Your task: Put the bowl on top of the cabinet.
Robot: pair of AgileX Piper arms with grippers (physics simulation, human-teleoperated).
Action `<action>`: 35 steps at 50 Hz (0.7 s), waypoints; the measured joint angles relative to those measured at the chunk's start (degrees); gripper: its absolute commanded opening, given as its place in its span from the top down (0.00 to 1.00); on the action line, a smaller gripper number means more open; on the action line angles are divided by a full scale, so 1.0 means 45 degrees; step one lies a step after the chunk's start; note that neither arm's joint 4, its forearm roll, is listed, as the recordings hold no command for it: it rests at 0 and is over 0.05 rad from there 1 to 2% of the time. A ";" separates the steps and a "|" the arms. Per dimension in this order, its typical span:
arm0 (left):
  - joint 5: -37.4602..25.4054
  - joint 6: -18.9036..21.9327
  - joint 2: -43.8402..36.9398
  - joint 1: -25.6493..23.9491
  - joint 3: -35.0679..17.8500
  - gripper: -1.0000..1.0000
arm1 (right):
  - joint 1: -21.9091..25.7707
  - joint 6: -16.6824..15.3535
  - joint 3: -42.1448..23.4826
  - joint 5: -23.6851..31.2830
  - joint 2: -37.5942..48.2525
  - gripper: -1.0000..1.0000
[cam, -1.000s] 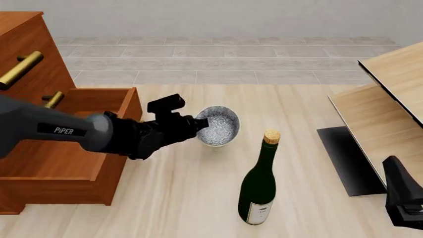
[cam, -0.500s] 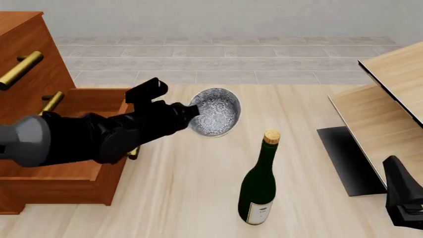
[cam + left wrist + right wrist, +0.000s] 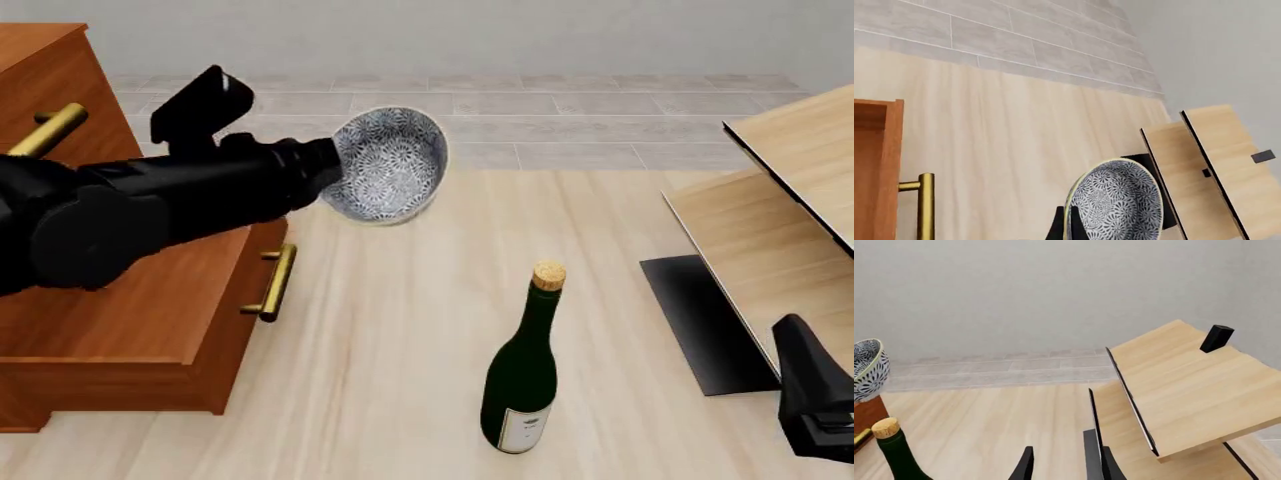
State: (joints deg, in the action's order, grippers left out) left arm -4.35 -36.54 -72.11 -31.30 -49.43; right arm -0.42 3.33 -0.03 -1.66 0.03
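Observation:
The blue-and-white patterned bowl [image 3: 387,165] hangs in the air, tipped on its side with its opening toward the camera. It is level with the upper front of the reddish-brown cabinet [image 3: 120,300] and just to its right. My left gripper [image 3: 331,168] is shut on the bowl's rim. The left wrist view shows the bowl [image 3: 1117,207] between the dark fingers [image 3: 1059,231], with a cabinet edge [image 3: 874,165] beside it. My right gripper [image 3: 1061,465] rests low at the front right [image 3: 811,400], open and holding nothing. The bowl [image 3: 866,367] also shows in the right wrist view.
A dark green wine bottle [image 3: 523,375] with a cork stands on the table in front of the bowl. Pale light-wood furniture with black edging [image 3: 774,210] fills the right side. Brass bar handles [image 3: 274,285] stick out from the cabinet front.
The left arm has lifted the bowl off the table, up and to the left toward the cabinet, and the bowl has tilted further. The right arm has not moved.

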 measured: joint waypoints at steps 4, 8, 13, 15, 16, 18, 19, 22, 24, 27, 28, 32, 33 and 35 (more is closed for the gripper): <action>-0.1127 0.0266 0.0339 0.0514 -0.0515 1.00 | -0.0001 0.0005 0.0001 -0.0002 0.0000 0.00; -0.2196 0.0482 0.0527 0.1057 -0.1032 1.00 | 0.0002 0.0004 0.0001 -0.0004 0.0000 0.00; -0.3571 0.0824 0.0561 0.2001 -0.1784 1.00 | 0.0011 -0.0010 0.0000 -0.0007 -0.0001 0.00; -0.4081 0.0936 0.0558 0.2386 -0.2097 1.00 | 0.0012 -0.0016 -0.0001 -0.0009 -0.0001 0.00; -0.4348 0.1000 0.0548 0.2591 -0.2268 1.00 | 0.0011 -0.0021 -0.0001 -0.0011 -0.0001 0.00; -0.4839 0.1107 0.0529 0.2980 -0.2591 1.00 | 0.0012 -0.0028 -0.0002 -0.0014 -0.0001 0.00; -0.5069 0.1155 0.0515 0.3162 -0.2745 1.00 | 0.0013 -0.0034 -0.0002 -0.0015 -0.0001 0.00; -0.5756 0.1193 0.0406 0.3667 -0.3210 1.00 | 0.0019 -0.0049 -0.0001 -0.0019 -0.0001 0.00; -0.6218 0.1220 0.0309 0.4027 -0.3525 1.00 | 0.0023 -0.0060 -0.0002 -0.0021 -0.0001 0.00; -0.6927 0.1220 0.0138 0.4552 -0.4021 1.00 | 0.0026 -0.0075 -0.0003 -0.0023 -0.0001 0.00; -0.7162 0.1215 0.0085 0.4735 -0.4191 1.00 | 0.0027 -0.0080 -0.0003 -0.0023 -0.0001 0.00; -0.8016 0.1076 -0.0090 0.5358 -0.4828 1.00 | 0.0031 -0.0101 -0.0004 -0.0025 -0.0001 0.00; -0.8220 0.1007 -0.0137 0.5468 -0.4983 1.00 | 0.0031 -0.0106 -0.0004 -0.0025 -0.0001 0.00; -0.8643 0.0818 -0.0209 0.5703 -0.5280 1.00 | 0.0030 -0.0114 -0.0004 -0.0026 -0.0001 0.00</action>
State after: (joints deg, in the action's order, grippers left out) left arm -43.25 -32.86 -73.05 -5.64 -73.19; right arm -0.28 2.82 -0.05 -1.77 0.02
